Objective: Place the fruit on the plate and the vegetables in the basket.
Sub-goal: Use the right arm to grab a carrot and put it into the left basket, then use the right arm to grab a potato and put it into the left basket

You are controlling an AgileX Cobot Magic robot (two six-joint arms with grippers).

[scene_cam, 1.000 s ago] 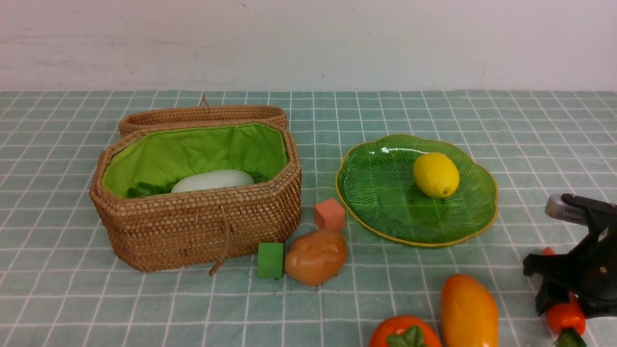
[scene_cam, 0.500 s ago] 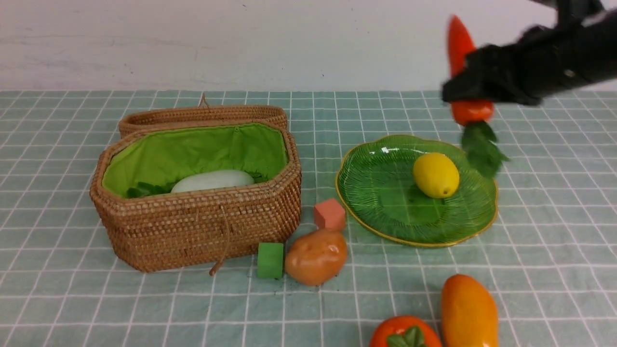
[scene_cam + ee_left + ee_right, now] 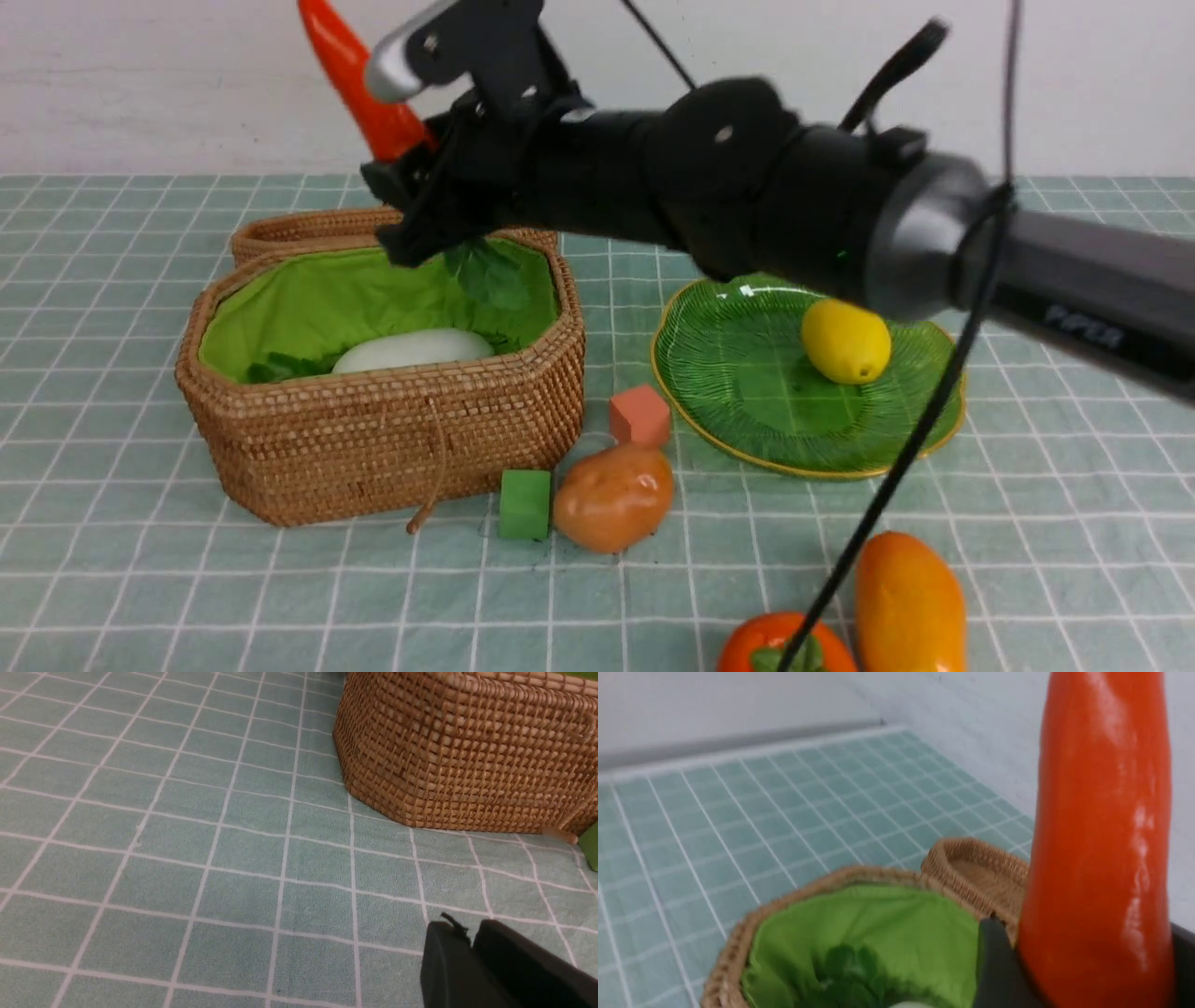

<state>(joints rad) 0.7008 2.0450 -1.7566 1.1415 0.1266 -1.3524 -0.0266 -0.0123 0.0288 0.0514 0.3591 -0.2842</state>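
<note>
Carrot [image 3: 369, 93] clenched in right gripper [image 3: 415, 187] above basket [image 3: 373, 448], at 9 o'clock from plate [image 3: 747, 373]; tip pointed to 11 o'clock. Risk: released tilted, carrot is caught on basket edge, tipped out toward lid [image 3: 280, 229] at 12 o'clock. Left gripper [image 3: 469, 952] closed, nothing held.

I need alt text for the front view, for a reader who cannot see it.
The right gripper holds a slim red-orange carrot above the open brown wicker basket, where a white radish lies. A yellow lemon sits on the green glass plate.
</note>
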